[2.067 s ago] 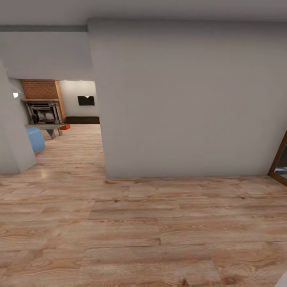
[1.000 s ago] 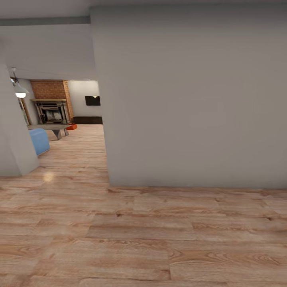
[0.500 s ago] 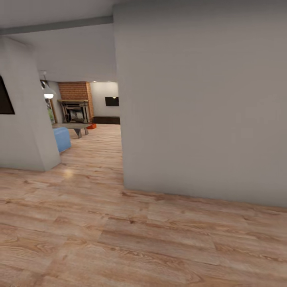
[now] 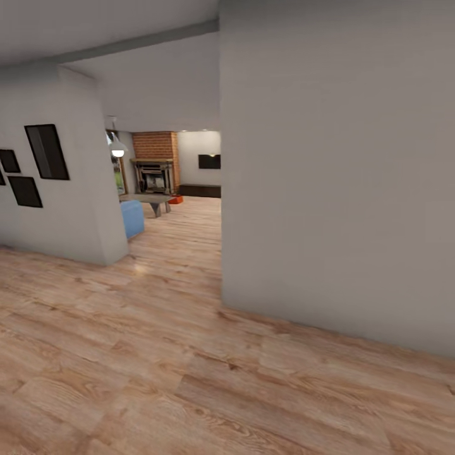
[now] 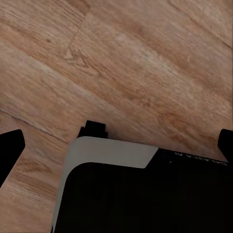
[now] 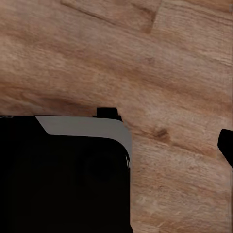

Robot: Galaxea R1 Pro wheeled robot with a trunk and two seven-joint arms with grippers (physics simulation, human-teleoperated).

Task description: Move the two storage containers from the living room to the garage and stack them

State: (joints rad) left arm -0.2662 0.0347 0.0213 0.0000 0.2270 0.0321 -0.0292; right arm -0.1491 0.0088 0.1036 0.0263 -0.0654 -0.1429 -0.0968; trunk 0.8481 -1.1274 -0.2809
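Through a doorway far ahead in the head view lies the living room, with its red-brick fireplace [image 4: 155, 165]. One small orange-red storage container [image 4: 176, 200] sits on the wood floor beside the grey table [image 4: 151, 201]. The garage is out of view. My left gripper [image 5: 116, 145] hangs over the wood planks, its black fingertips [image 5: 10, 148] wide apart at the picture's edges, open and empty. In the right wrist view one fingertip [image 6: 226, 144] of my right gripper [image 6: 116, 145] stands far out at the edge, open, with nothing held.
A big grey wall [image 4: 335, 189] stands close at my right and ends at a corner. A second wall with dark picture frames [image 4: 47, 151] stands at the left. A blue sofa [image 4: 132, 218] and a hanging lamp [image 4: 117, 150] flank the passage. Light wood planks [image 4: 158, 354] run ahead.
The camera has turned: the whole picture has shifted right, bringing the left wall with its frames into view and moving the living-room opening toward the middle.
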